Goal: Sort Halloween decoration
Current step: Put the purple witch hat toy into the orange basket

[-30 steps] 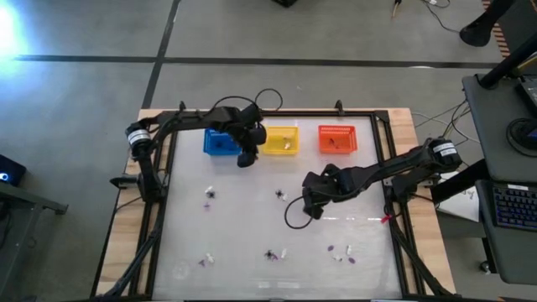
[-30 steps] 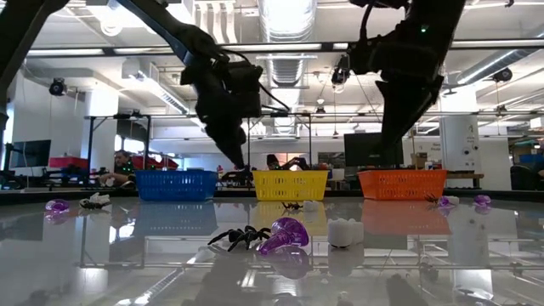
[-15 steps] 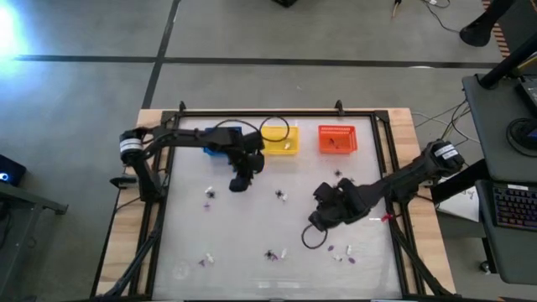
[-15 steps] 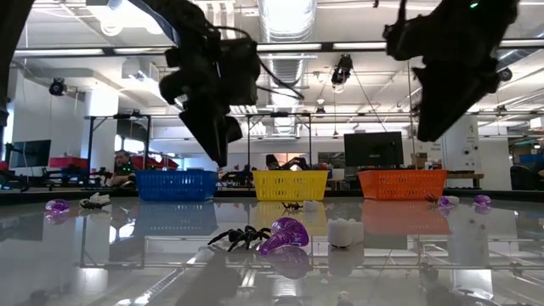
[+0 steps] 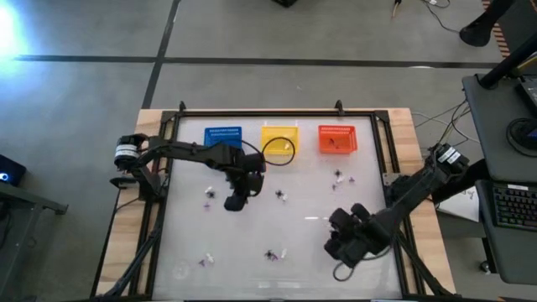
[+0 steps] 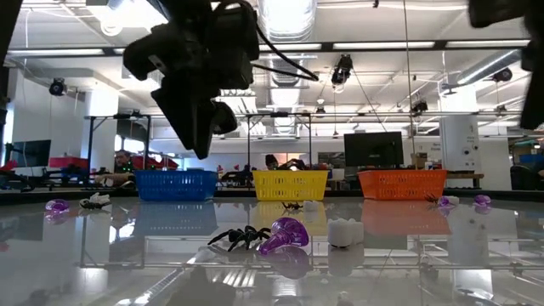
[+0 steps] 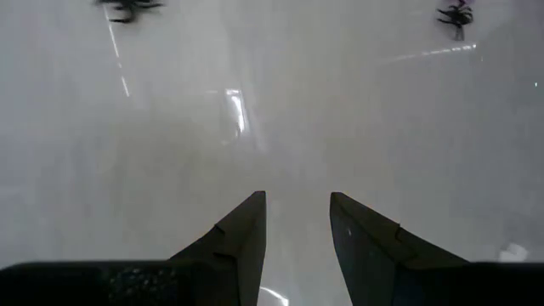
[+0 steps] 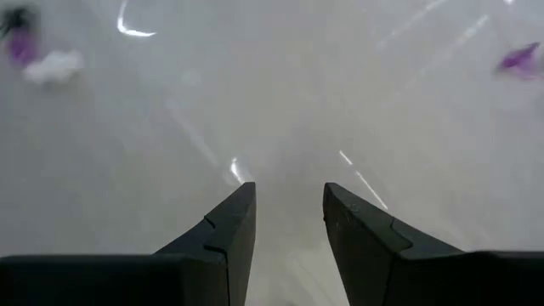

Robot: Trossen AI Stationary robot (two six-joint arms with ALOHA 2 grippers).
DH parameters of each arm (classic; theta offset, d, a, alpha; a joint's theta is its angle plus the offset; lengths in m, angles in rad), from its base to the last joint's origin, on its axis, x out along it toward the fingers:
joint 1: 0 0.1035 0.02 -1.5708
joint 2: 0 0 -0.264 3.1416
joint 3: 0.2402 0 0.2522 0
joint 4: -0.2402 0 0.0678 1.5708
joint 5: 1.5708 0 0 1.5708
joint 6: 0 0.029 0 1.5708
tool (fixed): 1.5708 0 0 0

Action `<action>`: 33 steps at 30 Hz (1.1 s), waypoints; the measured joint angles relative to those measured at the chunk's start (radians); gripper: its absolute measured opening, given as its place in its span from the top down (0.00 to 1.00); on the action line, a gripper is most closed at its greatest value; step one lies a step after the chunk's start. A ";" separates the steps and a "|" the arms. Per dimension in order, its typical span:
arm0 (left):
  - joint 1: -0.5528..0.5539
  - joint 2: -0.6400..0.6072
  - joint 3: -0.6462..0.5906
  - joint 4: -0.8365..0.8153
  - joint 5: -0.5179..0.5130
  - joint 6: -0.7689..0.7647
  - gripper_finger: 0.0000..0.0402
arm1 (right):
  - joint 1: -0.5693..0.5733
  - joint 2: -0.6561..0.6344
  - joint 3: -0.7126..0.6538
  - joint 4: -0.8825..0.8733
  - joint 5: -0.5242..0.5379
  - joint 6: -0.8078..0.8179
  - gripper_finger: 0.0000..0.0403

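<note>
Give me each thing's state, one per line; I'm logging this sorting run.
Left claw: open, empty, above the table.
Right claw: open, empty, above the table.
Blue basket: upright, contents unclear.
Yellow basket: upright, something pale inside.
Orange basket: upright, something dark inside.
Trinkets: scattered loose on the table.

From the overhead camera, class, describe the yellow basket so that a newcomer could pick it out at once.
Start at the table's far edge, the one at the top of the view, where three small plastic baskets stand in a row. The yellow basket is the middle one, with the blue basket on its left and the orange basket on its right. Its colour alone sets it apart.
</note>
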 joint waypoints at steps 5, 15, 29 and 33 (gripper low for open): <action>-0.067 0.000 0.000 0.001 -0.003 -0.044 0.72 | 0.051 0.000 -0.013 0.018 0.009 -0.053 0.67; -0.202 -0.001 0.000 -0.013 -0.102 -0.145 0.72 | 0.067 0.003 -0.118 0.235 0.007 -0.263 0.67; -0.285 -0.002 0.000 -0.070 -0.190 -0.382 0.72 | 0.093 0.004 -0.133 0.304 -0.075 -0.453 0.67; -0.287 -0.002 0.000 -0.071 -0.207 -0.410 0.72 | 0.097 0.004 -0.138 0.344 -0.068 -0.452 0.67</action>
